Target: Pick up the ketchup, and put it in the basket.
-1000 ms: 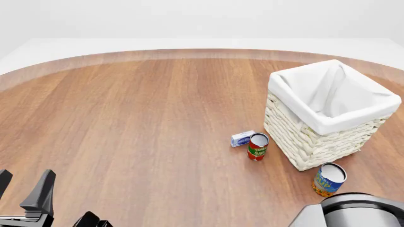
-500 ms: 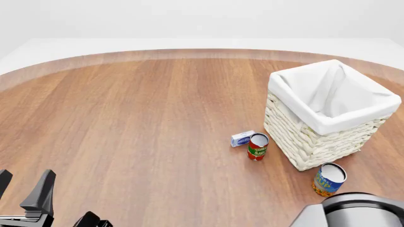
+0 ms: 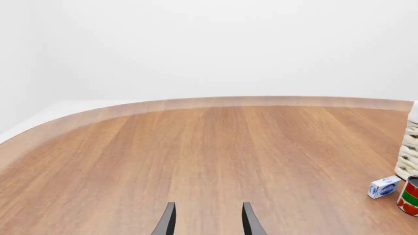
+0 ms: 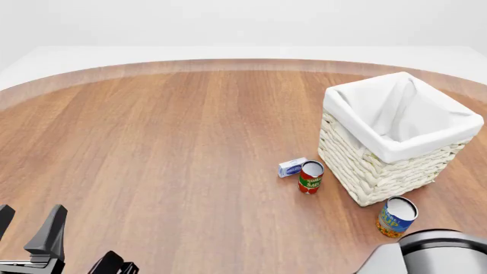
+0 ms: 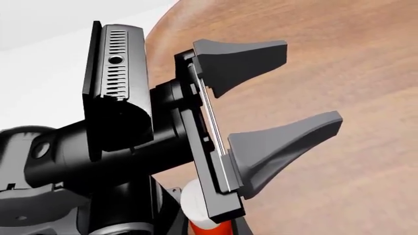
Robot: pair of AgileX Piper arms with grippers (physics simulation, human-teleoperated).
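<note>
Here, L gripper [image 4: 29,221] sat at the table's near-left edge, fingers apart w/ nothing between them. In the right wrist view the ketchup [image 5: 197,205] showed only its white cap and a bit of red, label hidden, partly behind that gripper's body. Centre: blue-white box [image 4: 292,167] just beside tomato can [image 4: 311,176], lettering too small to read. Basket [image 4: 380,171] stood right of them, w/ blue-orange can [image 4: 396,216] near it.

A red-and-green can [image 4: 311,177] is standing upright right of centre in the front view, with a small blue-and-white box [image 4: 292,167] lying just beside it, possibly touching. A blue-and-orange can [image 4: 396,216] is standing at lower right (its top showing pale) on the wooden table [image 4: 167,148].
</note>
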